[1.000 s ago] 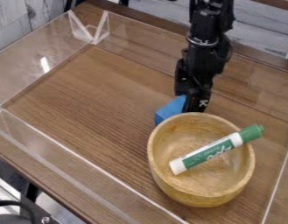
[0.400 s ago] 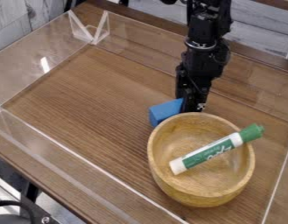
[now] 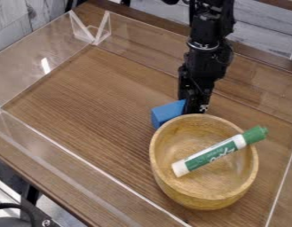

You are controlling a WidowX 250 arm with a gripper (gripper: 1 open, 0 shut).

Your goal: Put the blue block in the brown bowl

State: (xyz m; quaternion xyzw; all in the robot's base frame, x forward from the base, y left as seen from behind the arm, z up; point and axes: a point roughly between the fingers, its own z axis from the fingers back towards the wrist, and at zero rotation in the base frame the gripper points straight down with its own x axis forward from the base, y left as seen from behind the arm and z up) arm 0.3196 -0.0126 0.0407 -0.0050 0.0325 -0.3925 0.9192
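Note:
The blue block (image 3: 169, 114) lies on the wooden table just beyond the upper left rim of the brown bowl (image 3: 163, 168). My black gripper (image 3: 197, 102) points straight down at the block's right end. Its fingers are closed against that end, which they partly hide. The block still rests on the table. The bowl sits at the front right, wide and light tan.
A green-and-white marker (image 3: 219, 151) lies slantwise inside the bowl. Clear plastic walls (image 3: 29, 133) fence the table on all sides, with a small clear stand (image 3: 91, 29) at the back left. Bare wood (image 3: 89, 97) stretches to the left of the block.
The jaws have narrowed onto the block, and the block has shifted slightly to the left and turned a little. The arm itself has shifted slightly to the left too.

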